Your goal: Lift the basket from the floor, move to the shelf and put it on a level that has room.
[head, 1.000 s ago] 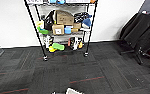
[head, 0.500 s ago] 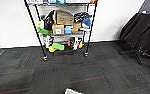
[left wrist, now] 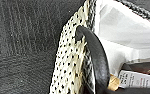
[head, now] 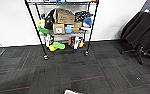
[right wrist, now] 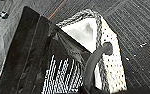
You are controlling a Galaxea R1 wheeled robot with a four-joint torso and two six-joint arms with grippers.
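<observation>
When compared with the head views of the last second, shows next to nothing altered: the shelf (head: 62,30) in the same place against the white wall, well ahead across the floor (head: 103,72), with the same pale corner of the basket (head: 70,92) poking in at the lower edge. Reads as a halt or a very slow crawl rather than a real advance, so no ground gained toward the rack in that time. Seen close from the left wrist, the basket's checkered wall (left wrist: 68,62) and one dark handle (left wrist: 96,55) arching over the rim, white lining and a few loose items inside. Seen close from the right wrist too, the other end (right wrist: 111,57) with its handle (right wrist: 91,67), carpet beneath it. Cannot tell how far open the left pincer or the right pincer stands, nor whether either has hold of a handle. Cannot tell, either, whether lifted clear of the carpet or resting on it. Middle tiers crowded with cardboard boxes (head: 65,16) and bright oddments; uppermost tier cut off by the frame, so room there not to be judged. Placing not yet begun.
</observation>
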